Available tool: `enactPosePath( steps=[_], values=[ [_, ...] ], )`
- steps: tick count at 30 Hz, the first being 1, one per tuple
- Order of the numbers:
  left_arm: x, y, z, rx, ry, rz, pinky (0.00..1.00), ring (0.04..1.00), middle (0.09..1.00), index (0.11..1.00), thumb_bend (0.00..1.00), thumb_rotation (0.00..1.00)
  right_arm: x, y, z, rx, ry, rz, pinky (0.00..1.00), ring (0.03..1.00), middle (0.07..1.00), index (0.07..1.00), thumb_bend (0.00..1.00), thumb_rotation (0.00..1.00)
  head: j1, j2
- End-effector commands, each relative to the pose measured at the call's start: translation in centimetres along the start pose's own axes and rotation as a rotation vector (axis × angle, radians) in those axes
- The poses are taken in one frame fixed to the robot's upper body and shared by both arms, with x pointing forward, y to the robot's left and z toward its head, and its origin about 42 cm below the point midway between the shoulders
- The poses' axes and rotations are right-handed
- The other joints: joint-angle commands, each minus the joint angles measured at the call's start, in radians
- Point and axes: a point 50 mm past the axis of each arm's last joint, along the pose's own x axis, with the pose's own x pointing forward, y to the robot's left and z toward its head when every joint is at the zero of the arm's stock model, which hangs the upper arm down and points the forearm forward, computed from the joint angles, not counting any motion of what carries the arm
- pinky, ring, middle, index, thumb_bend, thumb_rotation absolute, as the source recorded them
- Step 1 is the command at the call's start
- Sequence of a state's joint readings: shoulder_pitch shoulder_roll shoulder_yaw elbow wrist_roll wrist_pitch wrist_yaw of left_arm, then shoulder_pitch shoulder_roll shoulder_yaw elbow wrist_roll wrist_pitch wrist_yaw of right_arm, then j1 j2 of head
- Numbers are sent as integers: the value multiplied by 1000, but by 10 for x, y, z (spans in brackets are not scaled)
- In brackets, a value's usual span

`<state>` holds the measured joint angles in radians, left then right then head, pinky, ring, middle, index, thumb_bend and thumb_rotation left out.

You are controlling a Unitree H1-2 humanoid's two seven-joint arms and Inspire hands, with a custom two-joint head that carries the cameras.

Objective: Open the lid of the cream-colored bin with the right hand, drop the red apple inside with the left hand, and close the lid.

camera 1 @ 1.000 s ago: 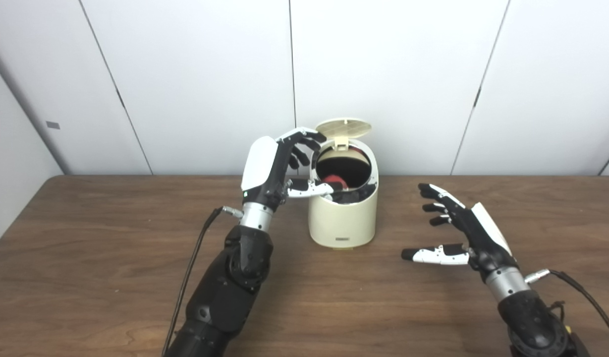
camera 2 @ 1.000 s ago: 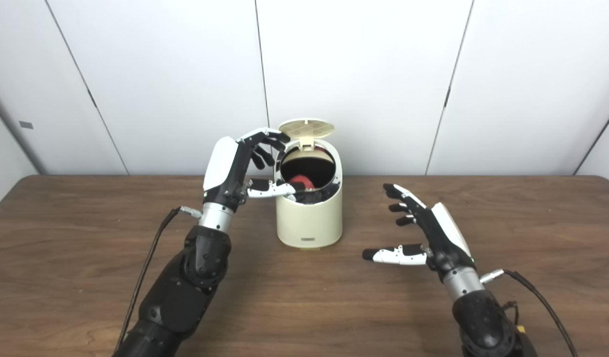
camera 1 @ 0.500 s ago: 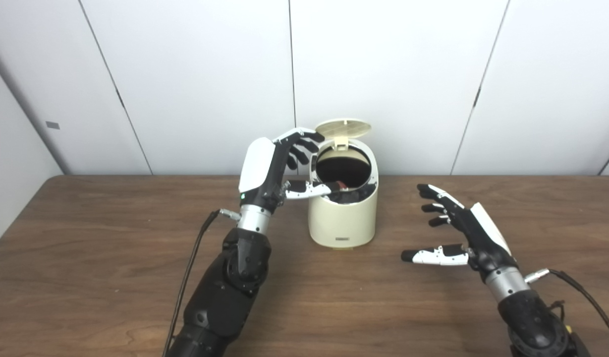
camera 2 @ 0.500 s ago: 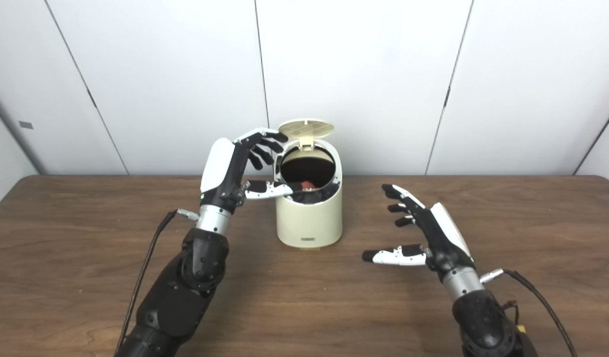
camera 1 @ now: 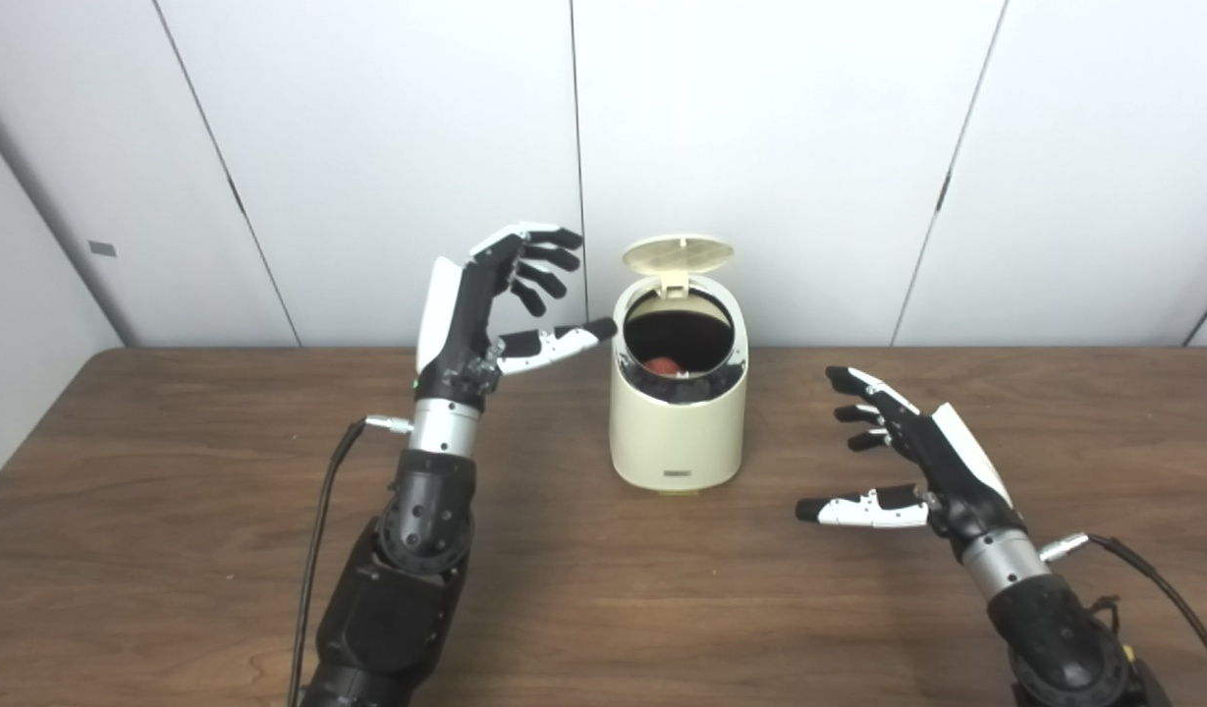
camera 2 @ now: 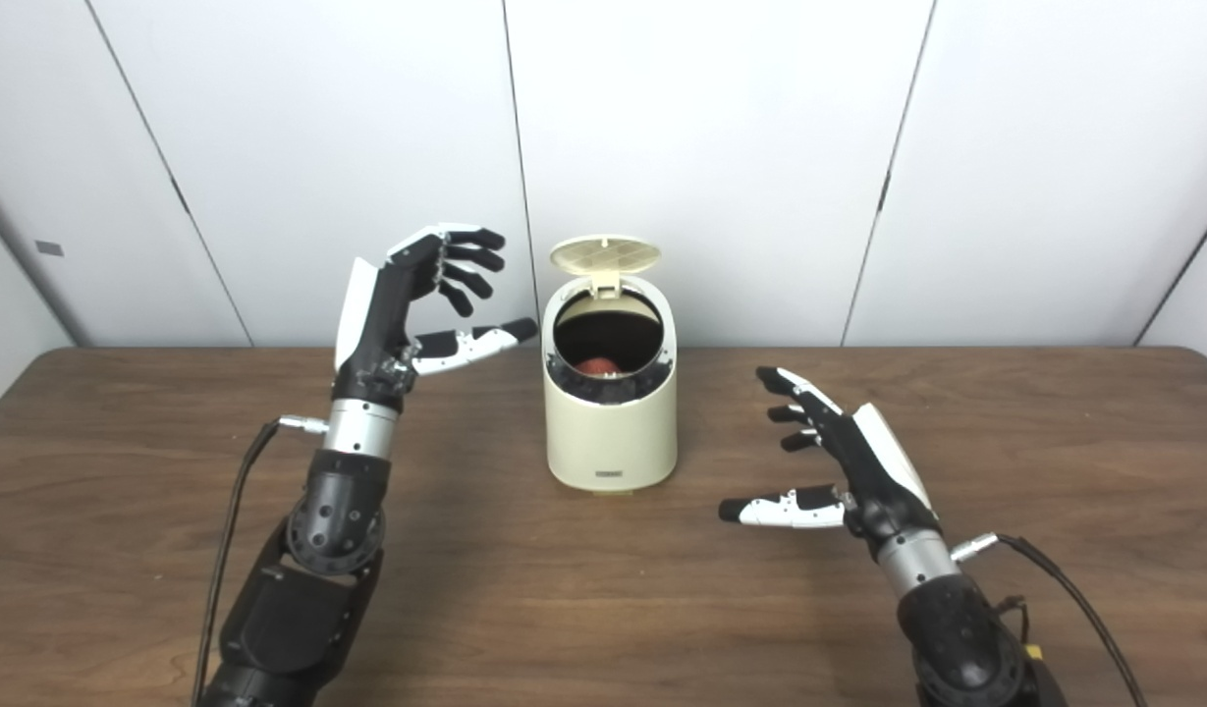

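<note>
A cream-colored bin [camera 1: 678,422] stands upright near the back of a brown wooden table [camera 1: 171,550], its round lid [camera 1: 678,254] tipped up on the rear hinge. Inside the dark opening sits the red apple [camera 1: 665,365], low down and only partly visible, so how it rests cannot be made out. The left hand [camera 1: 485,309] is raised beside the bin's left rim, empty, fingers [camera 1: 547,263] curled loosely apart and thumb pointing toward the bin without touching it. The right hand [camera 2: 844,462] hovers above the table to the bin's right and nearer the camera, well apart from it, empty too, its fingers spread and the thumb stretched out leftward.
</note>
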<state>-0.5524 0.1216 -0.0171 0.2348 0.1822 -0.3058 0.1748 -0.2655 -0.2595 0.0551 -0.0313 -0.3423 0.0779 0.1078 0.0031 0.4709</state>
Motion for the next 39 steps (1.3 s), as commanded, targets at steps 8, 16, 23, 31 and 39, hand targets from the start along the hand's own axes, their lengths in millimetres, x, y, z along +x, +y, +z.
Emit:
enactPosePath(
  steps=[8, 16, 23, 31, 39],
  values=[
    [-1, 44, 2, -115, 85, -45, 537, 660, 724, 726, 650, 165, 14, -20, 12, -20, -88, -52, 686, 802, 872, 865, 750, 232, 3, 1],
    [-37, 47, -22, -172, 224, -58, 565, 680, 728, 734, 689, 156, 19, -24, 17, -22, -117, -69, 686, 804, 870, 870, 744, 281, 5, 3],
    [-62, 44, -40, -129, 270, -65, 510, 634, 702, 721, 643, 128, 25, -29, 17, -11, -130, -78, 671, 796, 873, 875, 730, 292, 7, 0],
    [-83, 40, -55, -119, 331, -81, 510, 640, 709, 709, 624, 106, 33, -31, 27, -22, -165, -79, 650, 779, 857, 862, 724, 294, 2, 0],
    [-103, 30, -70, -104, 388, -108, 492, 607, 695, 693, 584, 7, 59, -47, 64, -75, -275, -56, 669, 790, 871, 852, 766, 339, -16, -6]
  ],
)
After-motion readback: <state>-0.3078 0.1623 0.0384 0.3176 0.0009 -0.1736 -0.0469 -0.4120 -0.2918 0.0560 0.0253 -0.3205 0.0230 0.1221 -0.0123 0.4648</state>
